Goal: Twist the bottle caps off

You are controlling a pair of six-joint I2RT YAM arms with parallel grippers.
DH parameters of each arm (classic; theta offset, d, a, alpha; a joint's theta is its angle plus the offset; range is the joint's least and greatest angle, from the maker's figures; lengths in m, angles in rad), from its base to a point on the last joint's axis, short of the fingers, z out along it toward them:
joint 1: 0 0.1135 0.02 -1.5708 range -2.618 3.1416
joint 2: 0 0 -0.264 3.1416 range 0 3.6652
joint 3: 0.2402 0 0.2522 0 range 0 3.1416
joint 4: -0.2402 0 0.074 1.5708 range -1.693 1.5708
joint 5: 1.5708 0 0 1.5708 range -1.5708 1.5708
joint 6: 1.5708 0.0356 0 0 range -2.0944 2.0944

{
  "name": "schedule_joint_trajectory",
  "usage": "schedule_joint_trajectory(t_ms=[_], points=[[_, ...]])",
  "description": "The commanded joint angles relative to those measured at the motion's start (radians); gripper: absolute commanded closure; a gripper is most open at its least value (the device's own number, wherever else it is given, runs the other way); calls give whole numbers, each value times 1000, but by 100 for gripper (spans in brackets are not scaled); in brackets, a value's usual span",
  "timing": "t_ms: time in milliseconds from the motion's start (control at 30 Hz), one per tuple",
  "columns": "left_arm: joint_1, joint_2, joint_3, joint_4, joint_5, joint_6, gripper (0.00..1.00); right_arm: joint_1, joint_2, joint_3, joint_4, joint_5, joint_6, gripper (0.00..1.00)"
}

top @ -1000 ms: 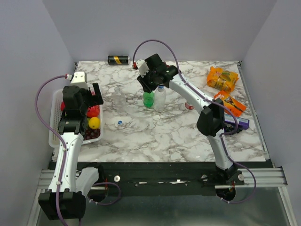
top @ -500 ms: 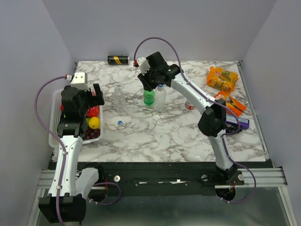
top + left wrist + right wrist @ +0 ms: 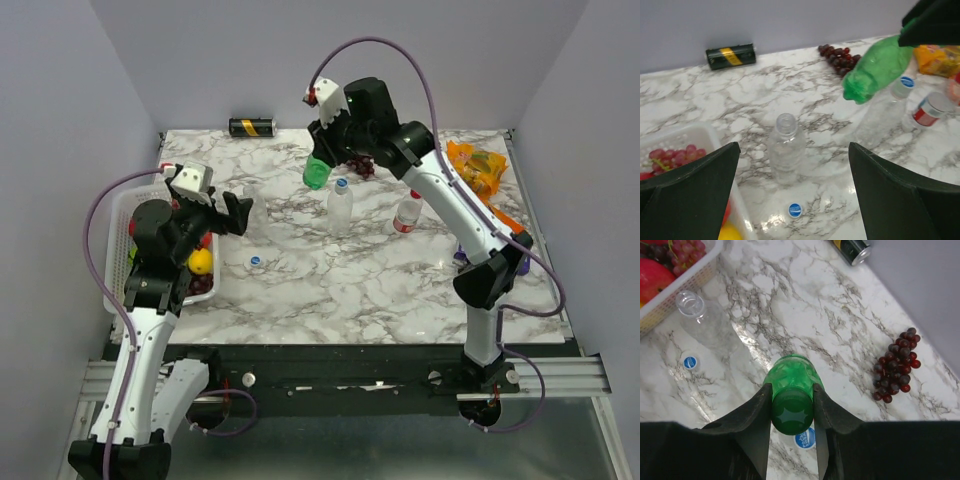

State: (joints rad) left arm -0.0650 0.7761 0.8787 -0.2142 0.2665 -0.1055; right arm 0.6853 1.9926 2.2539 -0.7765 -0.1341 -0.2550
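One green bottle (image 3: 316, 172) has been lifted from the tabletop (image 3: 330, 290) to upper centre, clamped by the right jaws (left jaws wide, empty), so unscrewing is readied.

Four bottles are showing: green bottle (image 3: 316, 173), open bottle (image 3: 786, 150), capped bottle (image 3: 340, 208), red-label bottle (image 3: 406, 214). One loose cap (image 3: 256, 261) is lying beside the one basket (image 3: 690, 135); one can (image 3: 252, 127) and one grape bunch (image 3: 839, 57) are lying beyond it on the surface (image 3: 330, 290).
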Motion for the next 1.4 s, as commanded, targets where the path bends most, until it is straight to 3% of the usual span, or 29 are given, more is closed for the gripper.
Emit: schedule_joint_trajectory(t_ms=[0,167,233,333,467,667,933,1100,1367], points=[[-85,-46,-7,124,227,39,2,-4,-106,12,40,4,37,99],[-219,6,46,92,390,127,2,-4,-198,4,17,-90,77,99],[-292,32,71,69,393,151,2,-4,-228,-39,0,-133,95,99],[-403,49,85,23,314,222,2,-4,-314,-137,22,-188,140,99],[-536,35,66,-5,160,303,2,-4,-460,-423,106,-271,197,99],[-646,57,9,21,97,331,1,-4,-653,-732,261,-383,304,99],[-674,132,-18,45,195,260,1,-4,-761,-907,327,-395,372,99],[-673,120,-92,111,281,195,1,-4,-791,-938,335,-381,391,99],[-674,193,-89,137,338,155,1,-4,-822,-962,370,-413,416,99]])
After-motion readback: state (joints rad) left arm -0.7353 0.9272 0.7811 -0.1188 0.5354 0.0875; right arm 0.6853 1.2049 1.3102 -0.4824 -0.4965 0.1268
